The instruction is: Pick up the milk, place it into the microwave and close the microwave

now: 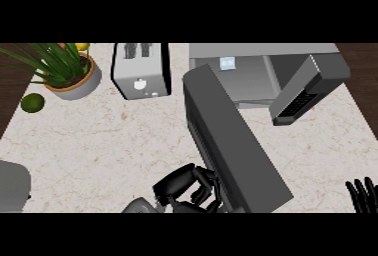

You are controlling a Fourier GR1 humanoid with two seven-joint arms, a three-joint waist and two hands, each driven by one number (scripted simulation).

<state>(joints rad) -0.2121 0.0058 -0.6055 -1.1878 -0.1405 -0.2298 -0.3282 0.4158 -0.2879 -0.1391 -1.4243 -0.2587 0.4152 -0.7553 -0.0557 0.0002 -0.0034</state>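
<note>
The milk [227,63] sits inside the microwave [251,75] at the upper right of the frame, well apart from both hands. The left hand [188,187], fingers curled and empty, rests against the open microwave door [229,145] at bottom centre. The right hand [363,192] shows at the lower right edge, fingers straight.

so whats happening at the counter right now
The robot's left hand is at the lower edge of the open microwave door, fingers curled against it, seemingly to swing it shut. The milk carton already sits inside the microwave at the back of the counter. The right hand rests open at the lower right edge. A toaster, a potted plant and a lime stand to the left.
</note>
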